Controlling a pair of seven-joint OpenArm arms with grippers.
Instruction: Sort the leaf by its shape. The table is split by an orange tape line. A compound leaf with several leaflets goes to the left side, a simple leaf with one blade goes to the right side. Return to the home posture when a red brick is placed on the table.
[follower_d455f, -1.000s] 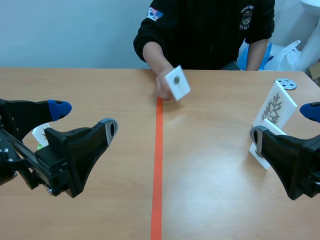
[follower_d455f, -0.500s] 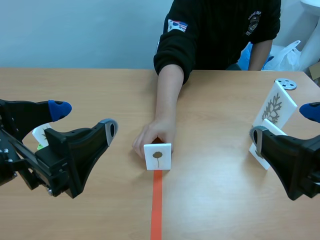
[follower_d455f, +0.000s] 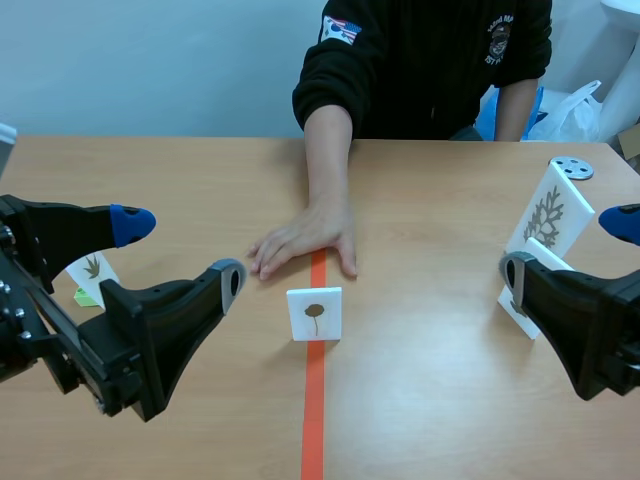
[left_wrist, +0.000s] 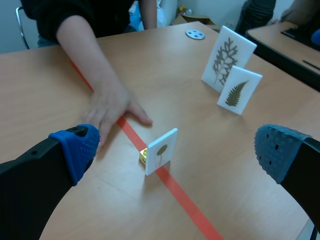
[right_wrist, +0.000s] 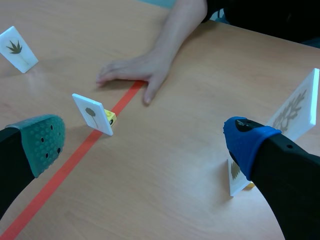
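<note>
1. On the orange tape line (follower_d455f: 316, 400), near mid-table, we see 1 small white leaf card (follower_d455f: 314, 313) standing upright and facing the robot. Its print looks like 1 rounded blade on a thin stem.
2. Behind that card and touching it sits a yellow block (left_wrist: 143, 155), also approx. on the tape.
3. Just beyond the card, a person's hand (follower_d455f: 300, 243) lies flat on the table (follower_d455f: 430, 400), palm down, across the tape & spreading toward the left side. Hand & card are apart. The forearm is bare, w/ a dark sleeve (follower_d455f: 335, 70) higher up.
4. Our left gripper (follower_d455f: 180, 252) has its jaws wide apart w/ nothing between them. It hangs over the left side, near the leaf card but not touching it. In the left wrist view the card stands ahead, between the 2 blue pads (left_wrist: 75, 147).
5. Our right gripper (right_wrist: 145, 139) is likewise spread wide & holds nothing. It's over the right side, well apart from the leaf card.
6. On the right side, 2 white cards stand close together: a tall card (follower_d455f: 548, 215) w/ a many-branched leaf & a shorter card (left_wrist: 239, 90) w/ a fern-like frond. In the scene view the right gripper partly hides the shorter one.
7. On the left side stands 1 more white card, the spiky-leaf card (follower_d455f: 92, 268), w/ a green bit (follower_d455f: 85, 297) at its foot.
8. Past the tall card, a grey disc (follower_d455f: 571, 168) w/ holes lies flat.
</note>
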